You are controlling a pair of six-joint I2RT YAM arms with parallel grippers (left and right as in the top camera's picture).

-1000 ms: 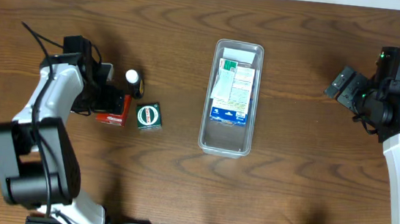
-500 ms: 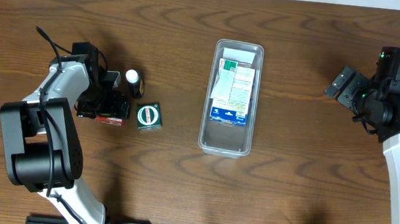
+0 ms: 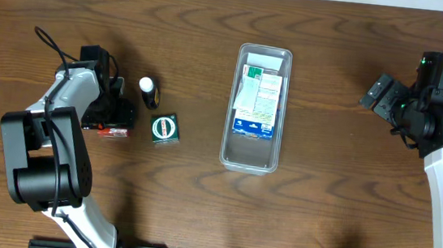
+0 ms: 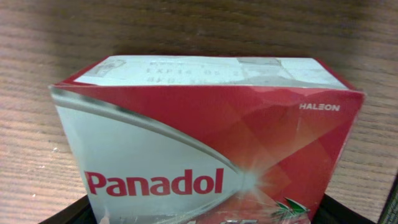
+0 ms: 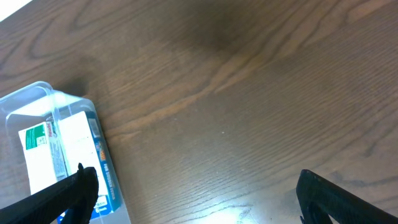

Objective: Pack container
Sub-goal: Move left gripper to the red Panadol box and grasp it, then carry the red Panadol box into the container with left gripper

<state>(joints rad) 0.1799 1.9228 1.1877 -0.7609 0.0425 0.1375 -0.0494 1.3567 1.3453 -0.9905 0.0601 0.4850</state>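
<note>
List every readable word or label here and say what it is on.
"Panadol": front of the red-and-white box.
"HALEON": same box, upper right.
Stamped print on its top: too faint to read.
Print on the packs in the container: too small.
Logo on the green box: too small.

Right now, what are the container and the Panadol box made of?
The container: clear, glossy plastic, likely rigid; the boxes inside show through its walls. The Panadol box: apparently printed cardboard with a slight sheen; crisp folded edges and a white stamped end flap.

The red box [image 4: 205, 155] reads "Panadol", with "HALEON" at its corner.
</note>
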